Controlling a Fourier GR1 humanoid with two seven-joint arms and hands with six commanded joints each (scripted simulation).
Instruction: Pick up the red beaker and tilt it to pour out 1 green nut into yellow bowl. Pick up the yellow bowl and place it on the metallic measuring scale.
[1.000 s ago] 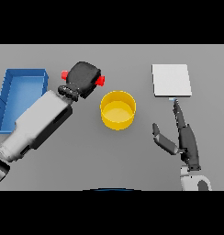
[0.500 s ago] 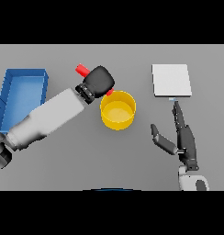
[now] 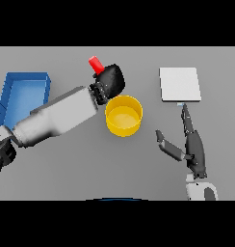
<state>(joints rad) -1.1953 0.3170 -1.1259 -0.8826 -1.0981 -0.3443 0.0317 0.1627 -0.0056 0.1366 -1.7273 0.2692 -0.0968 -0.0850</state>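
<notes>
A smooth red cylindrical beaker (image 3: 95,64) is being gripped in the curled fingers of the dark left hand (image 3: 109,81) just behind the round yellow bowl (image 3: 124,115), while the right hand (image 3: 193,148) is being held open-fingered near the flat metallic scale (image 3: 179,84).

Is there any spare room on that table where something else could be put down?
Yes. Bare table lies between the yellow bowl and the scale, and in front of the bowl toward the near edge. It is crowded left of the bowl, where the left forearm reaches across from the blue tray.
</notes>
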